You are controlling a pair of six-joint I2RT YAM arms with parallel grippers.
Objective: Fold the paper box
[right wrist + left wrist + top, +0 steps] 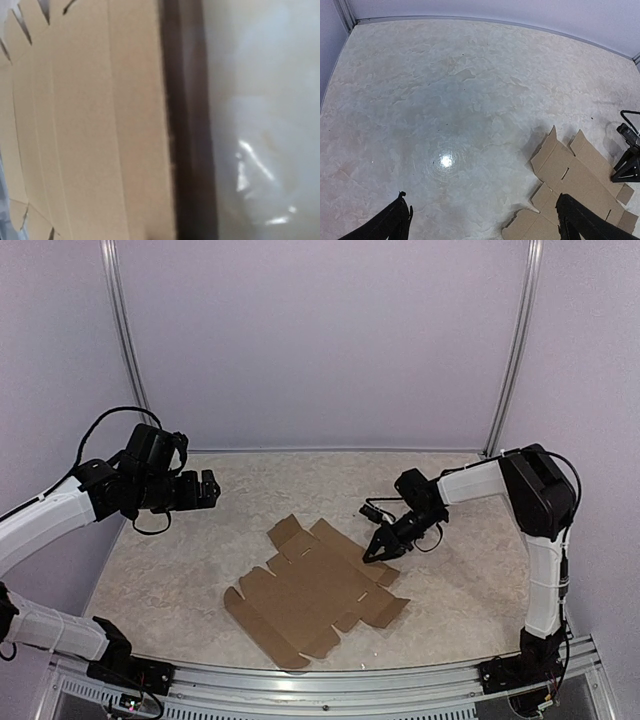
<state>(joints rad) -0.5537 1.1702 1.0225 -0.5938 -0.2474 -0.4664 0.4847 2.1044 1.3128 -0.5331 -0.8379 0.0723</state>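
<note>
The right tool [381,548] points down at the right edge of the paper box [310,592], with its tips at the cardboard. Whether the tips are pinching that edge cannot be told. Seen close from the right wrist, the edge casts a dark shadow. The box is a flat, unfolded brown sheet lying on the desk [180,570]. The left tool [207,490] hovers beyond the box's far-left corner, well apart from it, fingers [395,222] spread wide.

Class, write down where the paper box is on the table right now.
In the top view the paper box lies flat near the middle of the table, its right edge by the right hand.
</note>
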